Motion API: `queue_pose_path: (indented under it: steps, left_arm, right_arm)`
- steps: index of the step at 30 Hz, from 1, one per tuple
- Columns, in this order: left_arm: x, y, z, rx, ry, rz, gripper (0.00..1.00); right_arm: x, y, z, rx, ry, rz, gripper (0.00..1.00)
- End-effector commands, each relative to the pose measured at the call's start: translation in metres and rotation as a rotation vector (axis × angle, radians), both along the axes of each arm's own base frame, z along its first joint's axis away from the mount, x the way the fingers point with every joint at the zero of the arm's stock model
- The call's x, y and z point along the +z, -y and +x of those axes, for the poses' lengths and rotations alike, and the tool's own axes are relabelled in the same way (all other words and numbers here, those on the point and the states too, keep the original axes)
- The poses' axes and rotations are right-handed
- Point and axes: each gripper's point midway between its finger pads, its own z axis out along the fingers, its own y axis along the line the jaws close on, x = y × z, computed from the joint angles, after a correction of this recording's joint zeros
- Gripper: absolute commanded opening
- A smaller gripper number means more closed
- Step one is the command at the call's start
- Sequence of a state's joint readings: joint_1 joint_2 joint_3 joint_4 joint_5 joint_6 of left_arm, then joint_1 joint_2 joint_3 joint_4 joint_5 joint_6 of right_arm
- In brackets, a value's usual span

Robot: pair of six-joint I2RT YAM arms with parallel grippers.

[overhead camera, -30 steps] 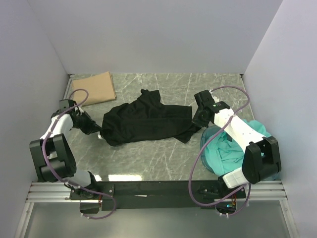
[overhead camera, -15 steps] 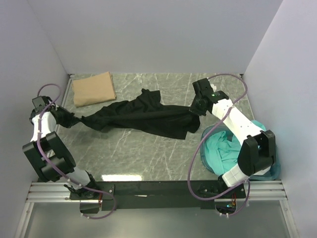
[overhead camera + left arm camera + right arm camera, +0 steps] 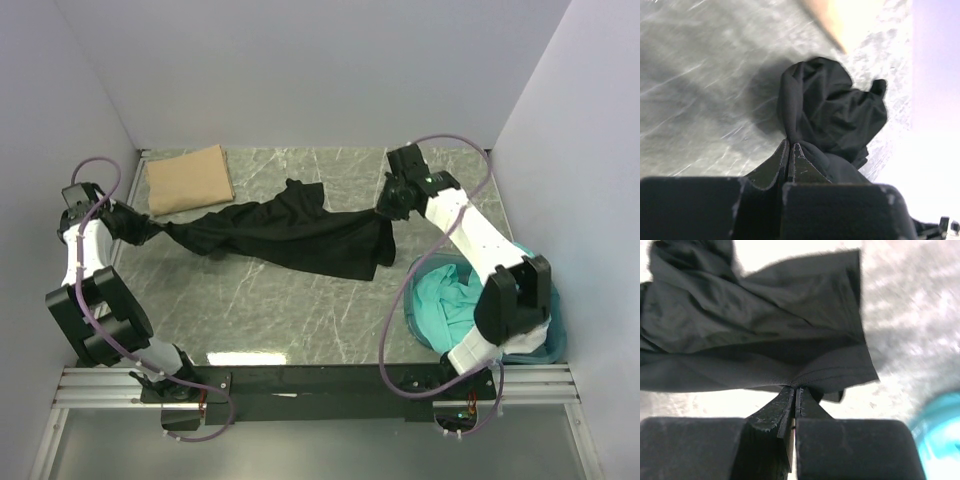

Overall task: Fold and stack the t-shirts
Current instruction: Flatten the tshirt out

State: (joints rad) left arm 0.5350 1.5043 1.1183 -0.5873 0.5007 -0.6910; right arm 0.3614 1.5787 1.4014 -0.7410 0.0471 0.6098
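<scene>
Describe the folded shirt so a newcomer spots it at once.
Go to the far left corner of the grey marble table. The tan t-shirt lies there, folded into a flat rectangle. It is the only folded one: the black t-shirt is stretched out mid-table and the teal t-shirts are bunched in a tub.

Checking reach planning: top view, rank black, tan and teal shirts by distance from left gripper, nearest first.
1. black t-shirt: clamped in the left gripper, spread across the middle.
2. tan t-shirt: folded, far-left corner.
3. teal t-shirt: bunched in the blue tub, near right.
</scene>
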Motion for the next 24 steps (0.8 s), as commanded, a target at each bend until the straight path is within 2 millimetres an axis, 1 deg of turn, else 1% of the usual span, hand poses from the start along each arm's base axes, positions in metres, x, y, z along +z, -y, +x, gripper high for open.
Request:
queue_pose_path:
  steps: [1,2,3,5,6,7,9,10,13,14,15,16,17,18,19,20,21,22,23,24]
  left_arm:
    - [0.043,-0.006,0.021,-0.011,0.122,0.054,0.01]
    - [0.049,-0.007,0.020,-0.005,0.133,0.072,0.01]
    - [0.052,-0.008,0.019,-0.002,0.141,0.086,0.01]
    - [0.060,-0.010,0.014,0.011,0.156,0.125,0.01]
    - [0.061,-0.010,0.011,0.013,0.157,0.135,0.01]
    - [0.063,-0.010,0.009,0.013,0.159,0.146,0.01]
    - [0.070,-0.009,0.002,0.025,0.168,0.165,0.01]
    - [0.079,-0.008,0.000,0.035,0.187,0.177,0.01]
    - [0.097,-0.006,-0.004,0.067,0.227,0.180,0.01]
    - [0.109,-0.005,-0.007,0.079,0.252,0.192,0.01]
    - [0.113,-0.008,-0.010,0.101,0.250,0.206,0.01]
    - [0.120,-0.006,-0.013,0.109,0.258,0.213,0.01]
    - [0.122,-0.006,-0.015,0.118,0.254,0.218,0.01]
    - [0.118,-0.008,-0.020,0.131,0.234,0.222,0.01]
    - [0.116,-0.006,-0.021,0.129,0.232,0.223,0.01]
    - [0.107,-0.005,-0.025,0.131,0.218,0.215,0.01]
    - [0.103,-0.003,-0.025,0.124,0.223,0.209,0.01]
    - [0.098,-0.001,-0.024,0.114,0.219,0.198,0.01]
    - [0.086,0.002,-0.025,0.106,0.202,0.179,0.01]
    - [0.082,0.004,-0.023,0.088,0.202,0.167,0.01]
  right_arm:
    - [0.017,-0.017,0.028,0.046,0.038,0.034,0.00]
    - [0.012,-0.020,0.033,0.053,0.019,0.024,0.00]
    - [0.027,-0.023,0.040,0.061,0.048,0.029,0.00]
    - [0.035,-0.022,0.041,0.069,0.058,-0.001,0.00]
    - [0.045,-0.022,0.043,0.067,0.080,0.000,0.00]
    - [0.050,-0.020,0.043,0.065,0.089,-0.002,0.00]
    - [0.066,-0.017,0.038,0.054,0.124,0.005,0.00]
    - [0.079,-0.014,0.032,0.044,0.151,0.017,0.00]
    - [0.099,-0.010,0.023,0.021,0.201,0.042,0.00]
    - [0.116,-0.007,0.016,0.010,0.246,0.055,0.00]
    - [0.119,-0.005,0.012,0.005,0.260,0.057,0.00]
    - [0.139,-0.004,0.005,0.001,0.321,0.082,0.00]
    - [0.147,-0.003,0.002,-0.005,0.353,0.090,0.00]
    - [0.148,-0.003,-0.003,-0.006,0.369,0.087,0.00]
    - [0.158,-0.003,-0.004,-0.016,0.413,0.100,0.00]
    - [0.171,0.002,-0.010,-0.031,0.457,0.116,0.00]
    - [0.164,0.004,-0.012,-0.042,0.458,0.108,0.00]
    - [0.168,0.004,-0.011,-0.050,0.483,0.121,0.00]
    - [0.166,0.006,-0.011,-0.055,0.486,0.119,0.00]
    - [0.159,0.007,-0.010,-0.061,0.473,0.106,0.00]
